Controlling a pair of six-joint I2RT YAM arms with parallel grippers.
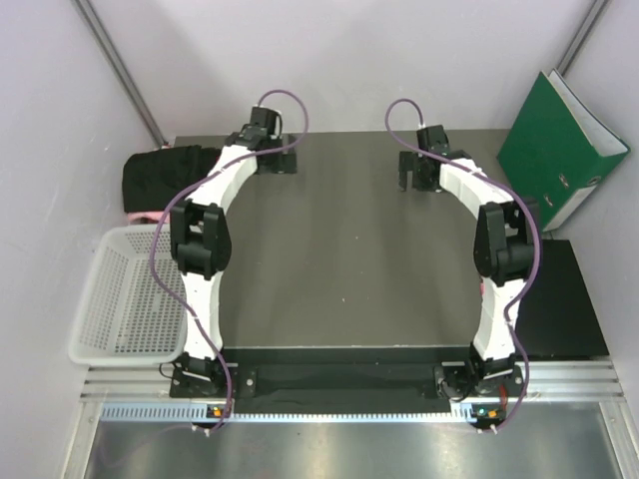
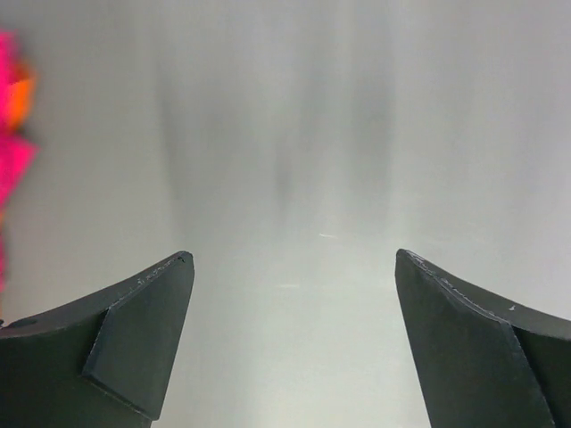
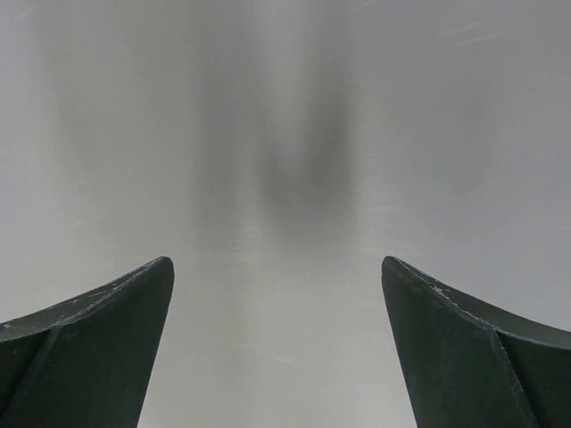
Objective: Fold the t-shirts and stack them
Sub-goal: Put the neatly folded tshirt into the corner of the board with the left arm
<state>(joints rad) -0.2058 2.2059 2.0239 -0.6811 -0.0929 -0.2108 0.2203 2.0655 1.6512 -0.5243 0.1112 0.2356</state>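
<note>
A black t-shirt [image 1: 163,176] lies bunched at the table's far left edge. A sliver of pink cloth [image 1: 133,213] shows under its near side. Bright pink cloth [image 2: 12,134] also shows at the left edge of the left wrist view. No other shirt can be made out. My left gripper [image 1: 277,160] is open and empty over bare table at the far side, just right of the black shirt; its jaws [image 2: 293,259] stand wide apart. My right gripper [image 1: 412,174] is open and empty at the far right, with only bare table between its jaws [image 3: 277,261].
A white mesh basket [image 1: 125,299] hangs off the table's left edge. A green binder [image 1: 561,148] leans at the far right. A black panel [image 1: 564,299] lies along the right side. The grey table [image 1: 339,269] stretches between the arms.
</note>
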